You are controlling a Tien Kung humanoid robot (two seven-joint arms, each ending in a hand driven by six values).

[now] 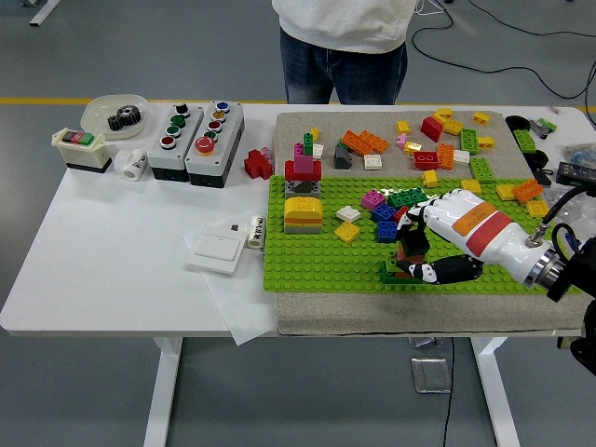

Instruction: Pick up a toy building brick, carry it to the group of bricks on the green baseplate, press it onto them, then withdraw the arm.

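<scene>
Start with the baseplate (317, 265): it lies on the grey mat (307, 126), and the group (389, 212) you are aiming for sits on the plate's near half, in front of the loose bricks beyond it. Your right hand (421, 250) is low over the plate's near edge, right at that group, fingers curled around a small dark brick (411, 244). Judging by this, you are placing. Keep the brick level, line its studs up before you push, and press straight down. Loosen the fingers only once it seats, then draw back to the right.
</scene>
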